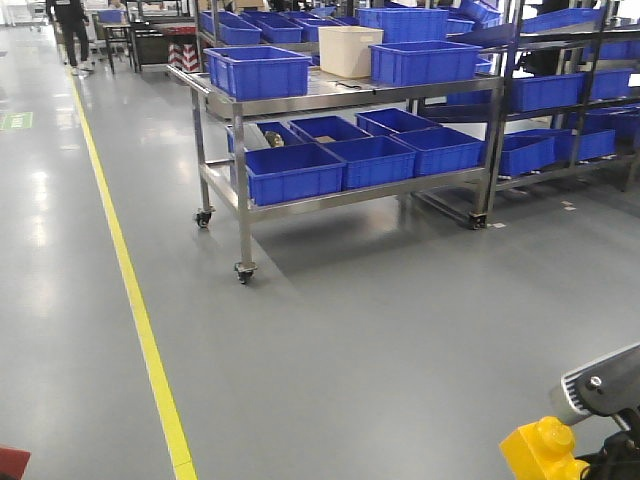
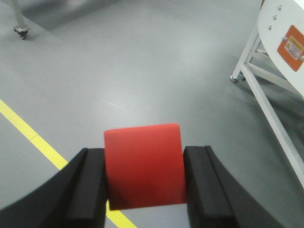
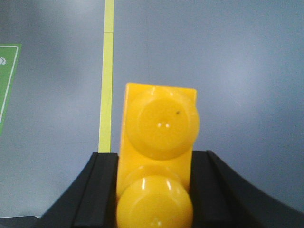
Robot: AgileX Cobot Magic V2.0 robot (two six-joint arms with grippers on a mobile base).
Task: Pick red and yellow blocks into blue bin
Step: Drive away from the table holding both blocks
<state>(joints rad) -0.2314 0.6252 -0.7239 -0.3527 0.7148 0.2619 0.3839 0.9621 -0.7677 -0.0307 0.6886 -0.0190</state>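
The grey floor (image 1: 380, 320) takes up most of every view, with a yellow line (image 1: 130, 290) running along its left side. Steel racks (image 1: 560, 100) loaded with blue tubs stand at the back right.

In front of them is a wheeled steel trolley (image 1: 340, 100) with two shelves. A blue bin (image 1: 258, 72) sits at the left end of its top shelf and a second blue bin (image 1: 425, 60) at the right end. A cream tub (image 1: 348, 50) stands between them, set further back. More blue bins (image 1: 295, 172) fill the lower shelf side by side. Which bin is the task's cannot be told.

In the left wrist view a white frame (image 2: 280, 118) with an orange label (image 2: 295, 47) stands at the right edge.

The left gripper (image 2: 144, 187) is off the trolley, above the floor and the yellow line. Its black pads (image 2: 90, 185) are closed about halfway, pressed against both sides of the red cube (image 2: 142, 156), which is clear of the ground.

The right gripper (image 3: 156, 190) is likewise over bare floor. Its pads (image 3: 102, 190) are clamped on the flanks of the yellow brick (image 3: 159, 123), whose two round studs face the camera. In the front-facing view the brick shows at the bottom right corner, well apart from the trolley.
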